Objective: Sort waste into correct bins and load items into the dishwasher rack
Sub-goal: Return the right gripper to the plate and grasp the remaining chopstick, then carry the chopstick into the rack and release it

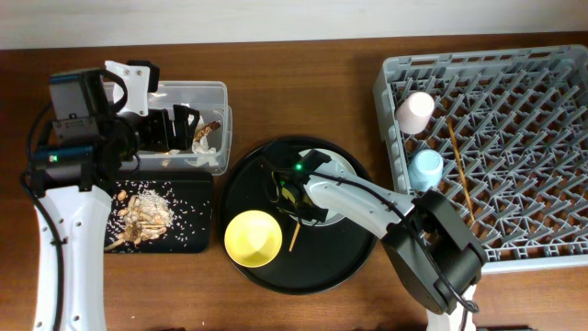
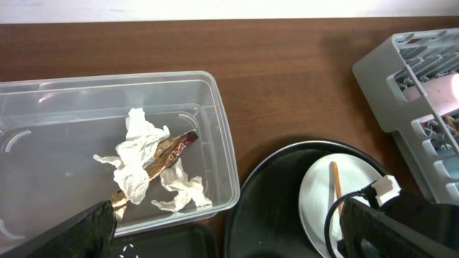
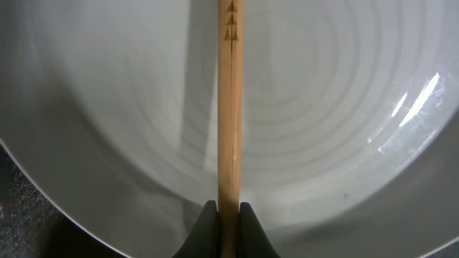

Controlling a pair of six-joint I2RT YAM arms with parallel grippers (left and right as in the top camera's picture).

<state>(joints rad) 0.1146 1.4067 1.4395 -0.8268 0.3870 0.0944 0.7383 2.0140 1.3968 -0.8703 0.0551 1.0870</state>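
The chopstick (image 3: 229,107) seen from my right wrist carries three small arrowhead marks stacked along its far end. The brown wrapper (image 2: 172,149) bears gold lettering, which I cannot read from my left wrist.

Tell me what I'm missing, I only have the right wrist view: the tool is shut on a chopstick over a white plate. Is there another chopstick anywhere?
Observer: Yes. Besides the held chopstick, overhead shows a second chopstick lying in the dishwasher rack.
Operator: What is the plate sitting on?
Observer: It sits on the round black tray, next to the yellow bowl.
Operator: Anything in the clear box yet?
Observer: The left wrist view shows a crumpled napkin and a brown wrapper inside it.
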